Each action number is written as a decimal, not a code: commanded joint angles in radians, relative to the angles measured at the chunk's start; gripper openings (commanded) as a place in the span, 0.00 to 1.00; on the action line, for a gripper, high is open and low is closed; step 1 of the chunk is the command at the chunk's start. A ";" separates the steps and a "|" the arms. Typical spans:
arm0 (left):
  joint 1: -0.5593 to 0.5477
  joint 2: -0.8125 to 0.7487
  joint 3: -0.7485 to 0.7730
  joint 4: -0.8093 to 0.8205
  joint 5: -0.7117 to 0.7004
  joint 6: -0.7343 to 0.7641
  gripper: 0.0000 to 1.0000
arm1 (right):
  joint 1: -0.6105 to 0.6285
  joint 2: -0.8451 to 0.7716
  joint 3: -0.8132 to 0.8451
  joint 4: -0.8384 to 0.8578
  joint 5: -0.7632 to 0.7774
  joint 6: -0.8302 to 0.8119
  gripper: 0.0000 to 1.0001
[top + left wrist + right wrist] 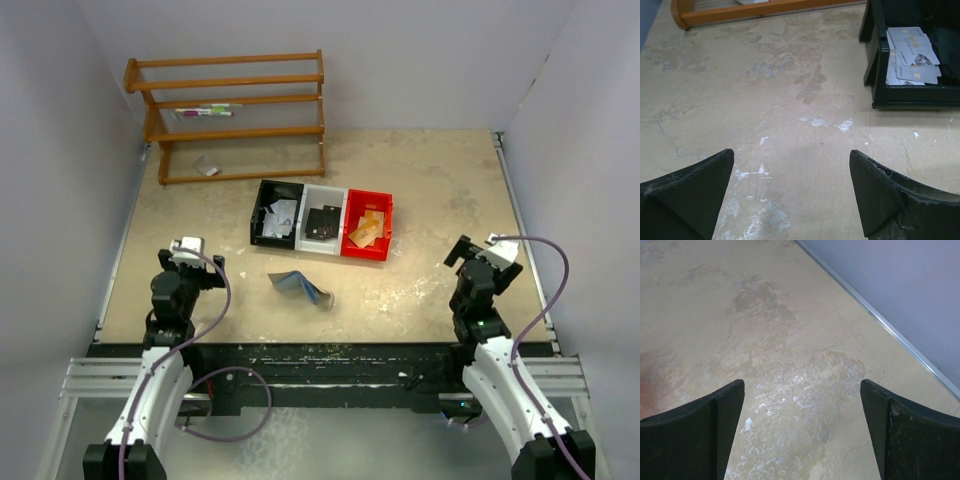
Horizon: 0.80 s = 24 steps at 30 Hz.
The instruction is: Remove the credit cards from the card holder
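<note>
Two pincers stand with jaws spread wide and nothing between them. The left pincer (pixel 792 165) hangs over bare tabletop (pixel 765 100), short of the black bin (pixel 915 104) that shows at the upper right of its wrist view. The right pincer (pixel 802 390) hangs over bare tabletop near the right wall.

The card holder (pixel 300 286) lies on the tabletop between the two arms, somewhat nearer the left one and just in front of the row of bins. It lies partly unfolded, blue-grey sleeves upward. Its long axis slants: the left end points away toward the black bin, and the right end, where a tan edge shows, lies nearer the robot.

Several pale credit cards (pixel 912 55) lie overlapping in the black bin. Beside it stand a white bin (pixel 325 190) and a red bin (pixel 368 254). A wooden rack (pixel 235 100) stands at the far left.
</note>
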 commanded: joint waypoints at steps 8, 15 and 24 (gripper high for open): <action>0.004 -0.064 -0.039 0.049 0.075 0.028 0.99 | 0.015 -0.119 -0.030 0.096 -0.274 -0.172 1.00; 0.004 -0.049 -0.037 0.056 0.073 0.026 0.99 | 0.015 0.065 0.004 0.174 -0.374 -0.195 0.99; 0.004 -0.047 -0.037 0.057 0.066 0.024 0.99 | 0.015 -0.400 -0.197 0.136 -0.305 -0.231 1.00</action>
